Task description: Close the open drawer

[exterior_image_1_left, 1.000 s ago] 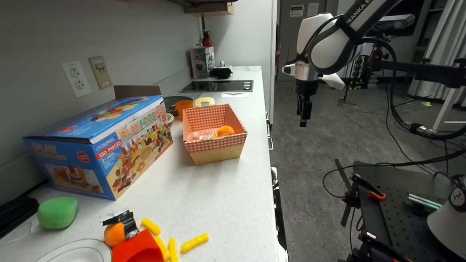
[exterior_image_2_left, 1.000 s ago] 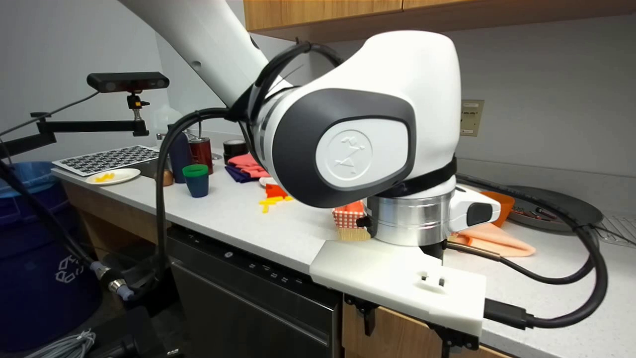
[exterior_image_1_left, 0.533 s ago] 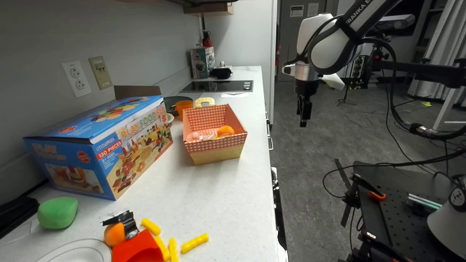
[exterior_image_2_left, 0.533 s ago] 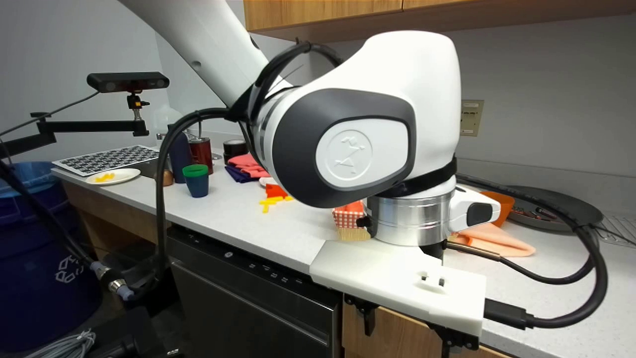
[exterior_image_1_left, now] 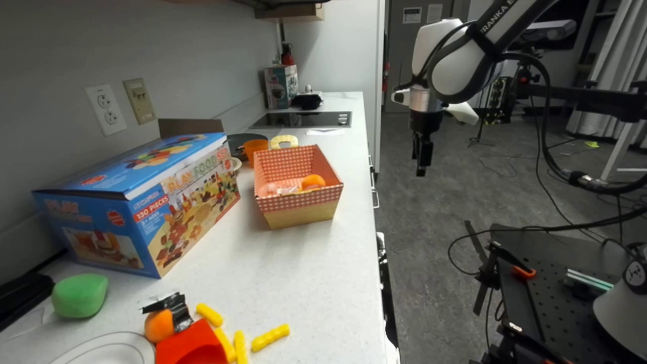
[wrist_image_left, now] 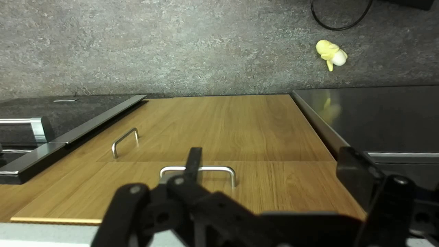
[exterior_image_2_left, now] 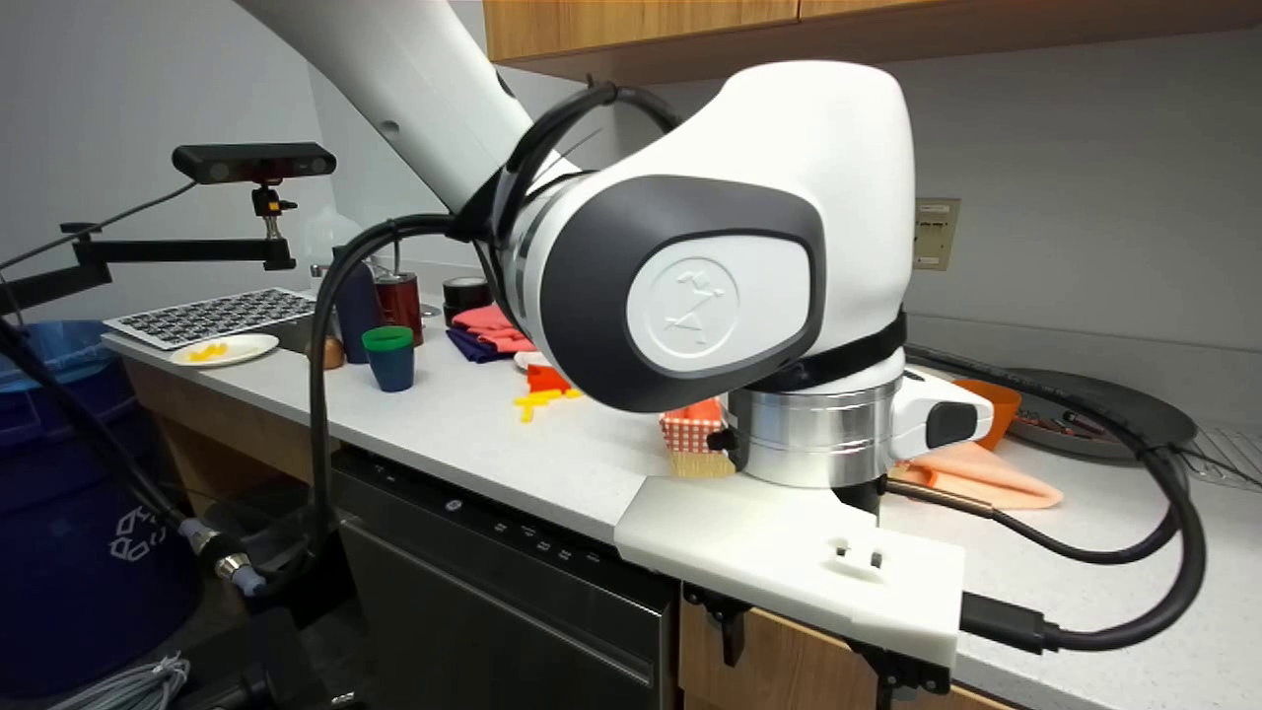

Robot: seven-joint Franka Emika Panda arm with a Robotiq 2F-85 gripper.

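Grey floor (wrist_image_left: 144, 44) fills the top of the wrist view; below it lie wooden cabinet fronts (wrist_image_left: 223, 127), with a strip of tabletop (wrist_image_left: 48, 234) along the bottom. Locate the drawer (wrist_image_left: 284, 185) directly under the tabletop, its tan edge (wrist_image_left: 55, 220) close against it. No interior shows, so judge the drawer closed or nearly closed; you cannot tell whether a slight gap is left. Note that the fingers (wrist_image_left: 355, 175) are spread wide, with nothing held between them. One finger overlaps the handle (wrist_image_left: 216, 168) here; contact cannot be confirmed. Caution: if that finger hooks the handle, backing away may pull the drawer out. If a gap is left, push near the middle of the front; off-centre force may skew it.

In an exterior view, the arm (exterior_image_1_left: 455, 71) carries the fingers past the tabletop's edge, well apart from the basket (exterior_image_1_left: 303, 212). Do not take this angle as proof of closure, since the drawer front does not show.

In an exterior view, the camera housing (exterior_image_2_left: 759, 562) covers much of the drawer. Do not advance across the tabletop at this height: the housing may strike its edge. Limit sideways swings, which may drag the cable (exterior_image_2_left: 1191, 523) over the pan (exterior_image_2_left: 1149, 409).
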